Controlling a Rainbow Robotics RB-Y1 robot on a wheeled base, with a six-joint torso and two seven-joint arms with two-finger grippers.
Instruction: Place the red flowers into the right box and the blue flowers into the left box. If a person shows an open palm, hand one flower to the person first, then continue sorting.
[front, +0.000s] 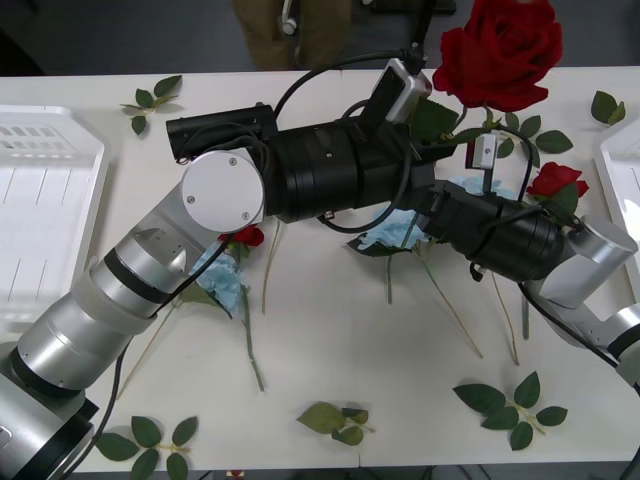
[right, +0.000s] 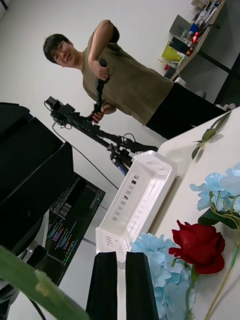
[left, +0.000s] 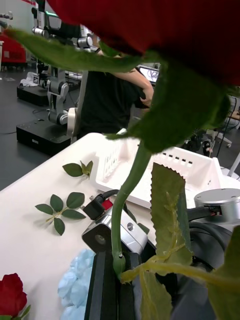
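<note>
left gripper (left: 117, 280): fingers pressed together on the stem of a red rose (front: 497, 50), pinched low so the bloom stands up high above the table (front: 330, 330)
held rose: bloom up by the table's far edge, stem running down into the left gripper's black fingers; looks lifted for carrying, probably toward the right box (front: 622, 170)
left arm: reaches across the table's middle toward the right side, crossing over the right arm
right gripper (right: 125, 285): black fingers close together, nothing seen between them; cannot tell for sure whether fully shut; a leaf edge passes in front
right gripper position: raised well above the table centre, with blue flowers (right: 160, 265) and a second rose (right: 199, 247) below
second rose: lying on the table, touching the blue heads, well beyond and below the right fingertips, not gripped
third red bloom (front: 556, 182): beside the right arm, near the right box
left box (front: 45, 200): at the table's left edge, no flowers seen in it
loose leaf sprigs (front: 510, 405): scattered on the table, not part of the sort
risk: arms overlap, so swinging the rose rightward could foul the right arm
</note>
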